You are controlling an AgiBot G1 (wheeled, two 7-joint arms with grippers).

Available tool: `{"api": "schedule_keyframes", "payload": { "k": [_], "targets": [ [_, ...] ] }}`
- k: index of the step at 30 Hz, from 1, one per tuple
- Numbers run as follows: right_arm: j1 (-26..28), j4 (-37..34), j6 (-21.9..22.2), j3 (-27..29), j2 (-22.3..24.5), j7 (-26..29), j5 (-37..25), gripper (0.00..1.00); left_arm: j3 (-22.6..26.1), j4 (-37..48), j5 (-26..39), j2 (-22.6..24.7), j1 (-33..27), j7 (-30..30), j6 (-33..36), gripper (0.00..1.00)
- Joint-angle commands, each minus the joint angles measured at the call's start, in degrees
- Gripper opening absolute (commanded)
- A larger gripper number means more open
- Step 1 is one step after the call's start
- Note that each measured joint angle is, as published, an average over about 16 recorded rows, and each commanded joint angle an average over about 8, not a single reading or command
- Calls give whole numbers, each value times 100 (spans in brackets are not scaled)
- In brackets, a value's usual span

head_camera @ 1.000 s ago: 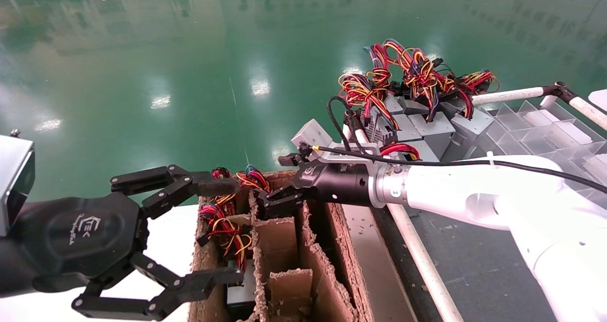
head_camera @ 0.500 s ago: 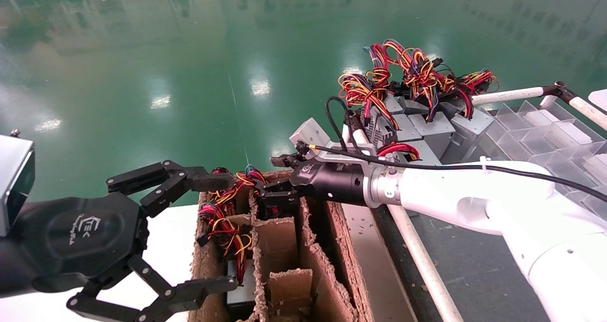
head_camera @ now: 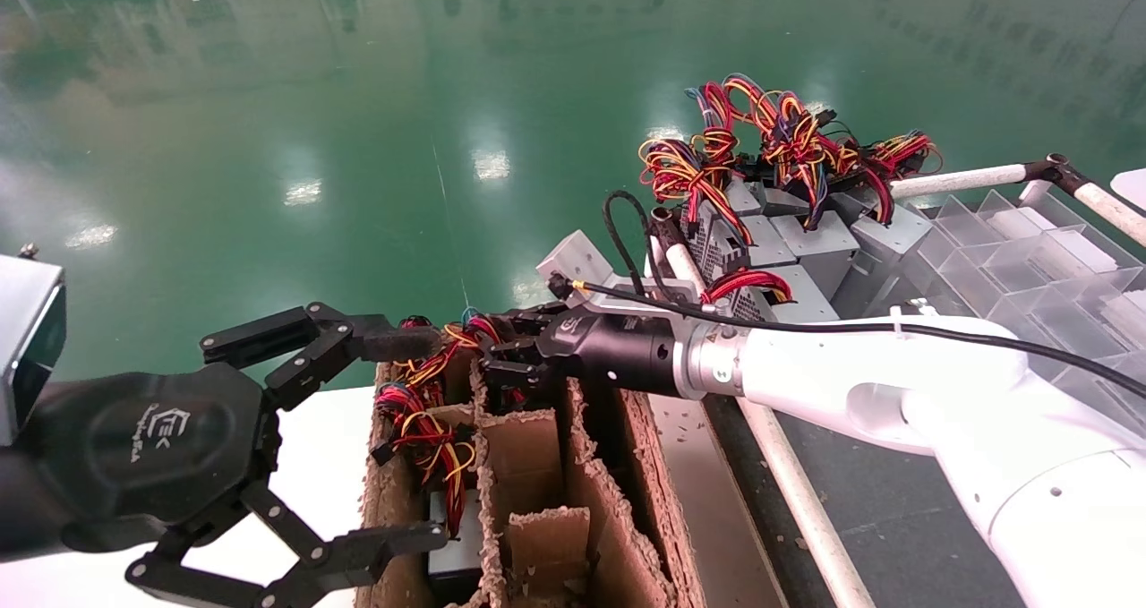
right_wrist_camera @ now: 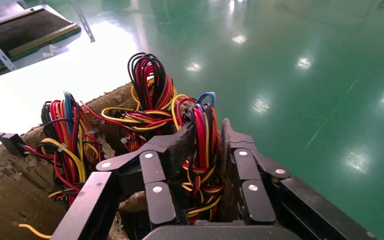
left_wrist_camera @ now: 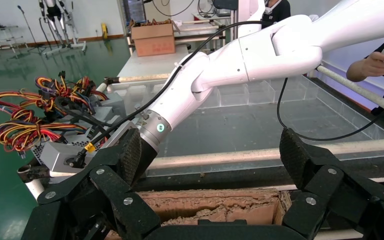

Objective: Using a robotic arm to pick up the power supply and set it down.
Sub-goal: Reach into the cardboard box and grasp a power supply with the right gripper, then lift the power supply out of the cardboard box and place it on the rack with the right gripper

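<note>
My right gripper (head_camera: 503, 363) reaches over the far end of a torn cardboard box (head_camera: 537, 465). Its jaws are closing on the red, yellow and black wire bundle (right_wrist_camera: 200, 150) of a power supply; the grey body of that unit is hidden down in the box. In the right wrist view the gripper (right_wrist_camera: 205, 136) has the wires between its two pads. Another wire bundle (head_camera: 421, 429) fills the compartment to the left. My left gripper (head_camera: 416, 438) hangs open at the box's left side, holding nothing. Several more power supplies (head_camera: 806, 241) lie piled at the back right.
The box has ragged cardboard dividers (head_camera: 524, 447) that form narrow slots. A white pipe rail (head_camera: 797, 492) runs along its right side over a dark mat. A clear plastic divider tray (head_camera: 1030, 250) sits at the far right. A person's hand (left_wrist_camera: 375, 62) shows in the left wrist view.
My right gripper has moved left over the box's far end, and its jaws are closing from open around the wire bundle. The left gripper has barely shifted.
</note>
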Motion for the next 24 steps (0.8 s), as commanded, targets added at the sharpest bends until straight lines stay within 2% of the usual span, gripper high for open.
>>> {"api": "schedule_keyframes", "payload": {
  "k": [1,15,24],
  "targets": [
    [-5,13,34,-75,1,-5,86,0,0,0,0,0,0,0,0,100],
    [32,-140,26,-401,29,-88,665,0,3,0,-2,-1,-1,2,-1,100],
    [52,-338,-307,-377,75,-207,1124,0,5,0,-3,-2,-1,3,-2,100]
  ]
}}
